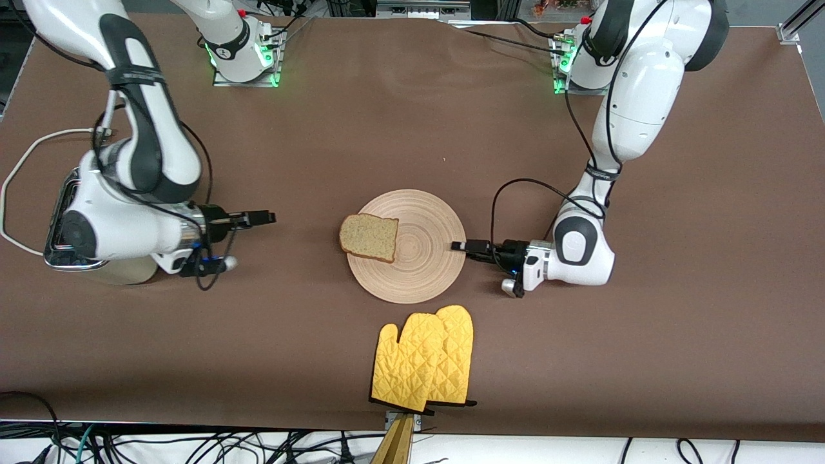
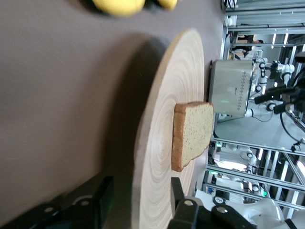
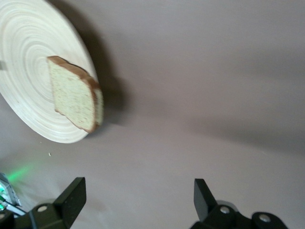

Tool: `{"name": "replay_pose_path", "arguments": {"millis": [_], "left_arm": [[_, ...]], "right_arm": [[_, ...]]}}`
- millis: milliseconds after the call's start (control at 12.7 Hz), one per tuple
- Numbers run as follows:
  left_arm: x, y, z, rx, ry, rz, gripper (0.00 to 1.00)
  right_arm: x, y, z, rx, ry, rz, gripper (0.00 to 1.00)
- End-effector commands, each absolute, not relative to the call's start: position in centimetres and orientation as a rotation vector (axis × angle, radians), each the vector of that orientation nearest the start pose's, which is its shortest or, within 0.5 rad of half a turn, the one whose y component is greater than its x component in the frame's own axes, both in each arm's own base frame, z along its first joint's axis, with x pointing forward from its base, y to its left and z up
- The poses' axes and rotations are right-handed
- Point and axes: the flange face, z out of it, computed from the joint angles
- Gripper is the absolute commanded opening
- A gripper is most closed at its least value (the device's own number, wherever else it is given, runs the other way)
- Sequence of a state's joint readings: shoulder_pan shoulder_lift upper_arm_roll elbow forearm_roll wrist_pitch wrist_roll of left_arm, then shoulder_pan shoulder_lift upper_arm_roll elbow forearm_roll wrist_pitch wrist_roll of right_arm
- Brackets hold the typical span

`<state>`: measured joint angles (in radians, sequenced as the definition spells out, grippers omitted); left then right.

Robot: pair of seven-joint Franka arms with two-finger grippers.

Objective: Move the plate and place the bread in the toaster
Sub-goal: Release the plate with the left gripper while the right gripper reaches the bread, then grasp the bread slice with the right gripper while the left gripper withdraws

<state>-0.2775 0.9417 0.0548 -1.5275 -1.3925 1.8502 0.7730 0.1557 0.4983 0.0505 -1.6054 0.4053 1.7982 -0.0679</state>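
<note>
The tan wooden plate (image 1: pixel 425 232) lies mid-table with the bread slice (image 1: pixel 368 237) on its edge toward the right arm's end. My left gripper (image 1: pixel 459 245) is at the plate's rim toward the left arm's end. It is open, and in the left wrist view its jaws (image 2: pixel 139 198) straddle the plate's rim (image 2: pixel 157 143) without closing on it; the bread (image 2: pixel 193 133) lies farther along the plate. My right gripper (image 1: pixel 264 218) is open and empty, over bare table between the toaster (image 1: pixel 59 219) and the plate. The right wrist view (image 3: pixel 138 195) shows the plate (image 3: pixel 28 57) and the bread (image 3: pixel 76 95).
The right arm hides most of the toaster; its white cord (image 1: pixel 13 187) loops toward the table's edge. A yellow oven mitt (image 1: pixel 425 361) lies nearer to the front camera than the plate. The toaster's side also shows in the left wrist view (image 2: pixel 231 88).
</note>
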Motion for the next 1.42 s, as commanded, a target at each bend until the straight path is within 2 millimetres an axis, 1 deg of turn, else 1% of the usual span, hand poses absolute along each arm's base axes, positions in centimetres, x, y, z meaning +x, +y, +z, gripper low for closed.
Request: {"name": "replay_pose_path", "arguments": {"millis": [0,79,157,236,315,394,472,551,630,708,787,866,944,1023,1102,1181,1259,1338], "left_arm": [[63.5,-17.4,16.1,1.989,-0.132,-0.13,1.0],[63.9,-15.4,18.4,2.035,-0.174,-0.11,1.0],[64.0,-13.3,20.7,2.085,-0.203,-0.081,1.0],[64.0,-11.3,22.8,2.135,-0.203,-0.028,1.0],[63.3,-9.8,24.3,2.175,-0.178,0.02,1.0],[62.9,-8.4,26.0,2.205,-0.153,0.08,1.0],[62.2,-6.7,28.1,2.231,-0.141,0.129,1.0],[61.2,-4.3,29.9,2.248,-0.106,0.174,1.0],[60.3,-1.3,32.0,2.261,-0.053,0.243,1.0],[59.4,0.2,33.4,2.259,-0.027,0.275,1.0],[59.3,0.5,34.7,2.261,-0.041,0.302,1.0],[58.9,1.7,36.5,2.296,-0.077,0.328,1.0],[58.5,2.6,38.4,2.366,-0.159,0.336,1.0],[58.0,2.9,40.5,2.432,-0.22,0.335,1.0],[57.4,3.3,42.6,2.495,-0.244,0.328,1.0],[56.8,3.6,44.6,2.571,-0.269,0.313,1.0],[56.1,3.8,46.9,2.661,-0.294,0.307,1.0],[55.2,3.6,48.8,2.738,-0.308,0.278,1.0]], "right_arm": [[62.1,19.8,30.3,-2.715,-0.143,0.372,1.0],[61.6,21.2,29.2,-2.708,-0.117,0.306,1.0],[60.8,23.2,28.1,-2.696,-0.095,0.245,1.0],[60.0,24.2,26.8,-2.694,-0.062,0.196,1.0],[59.4,24.5,25.2,-2.693,-0.017,0.161,1.0],[58.8,25.1,23.6,-2.665,0.047,0.168,1.0],[58.4,25.9,22.5,-2.619,0.101,0.187,1.0],[58.1,26.8,21.8,-2.594,0.129,0.189,1.0],[57.9,27.3,21.2,-2.599,0.137,0.172,1.0],[57.8,27.3,20.6,-2.604,0.14,0.176,0.96],[57.7,27.3,20.1,-2.607,0.134,0.185,0.75],[57.5,27.3,19.8,-2.605,0.115,0.191,0.5],[57.5,27.3,19.7,-2.606,0.115,0.196,0.27],[57.7,27.1,20.1,-2.604,0.118,0.188,0.19],[57.9,27.1,20.7,-2.6,0.109,0.179,0.19],[58.0,27.1,21.1,-2.593,0.103,0.189,0.15],[58.2,27.0,22.1,-2.585,0.096,0.191,0.03],[58.2,26.8,22.3,-2.582,0.089,0.197,0.0]]}}
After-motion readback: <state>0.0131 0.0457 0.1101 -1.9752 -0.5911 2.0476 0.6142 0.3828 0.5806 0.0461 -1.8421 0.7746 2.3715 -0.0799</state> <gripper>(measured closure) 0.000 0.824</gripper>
